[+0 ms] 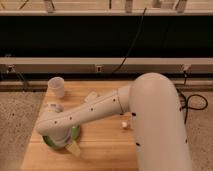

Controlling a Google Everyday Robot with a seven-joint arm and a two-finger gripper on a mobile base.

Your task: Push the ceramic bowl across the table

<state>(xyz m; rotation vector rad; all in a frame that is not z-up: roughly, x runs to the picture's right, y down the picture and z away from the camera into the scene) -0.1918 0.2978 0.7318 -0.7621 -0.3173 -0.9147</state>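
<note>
My gripper (66, 144) is down on the green ceramic bowl (75, 132), which lies directly beneath it and is largely hidden by my wrist. I cannot tell whether the gripper is spread or pressed together. The bowl is not gripped yet. With bare table (102, 150) stretching away to the gripper's right, I judge all of the push remains. A translucent cup (56, 86) stands well beyond.

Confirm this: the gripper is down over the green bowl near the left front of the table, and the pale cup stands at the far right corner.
Not right. The camera view shows the pale cup at the far left corner of the table, not the far right. The rest holds: the gripper is down over the green bowl near the left front.
</note>
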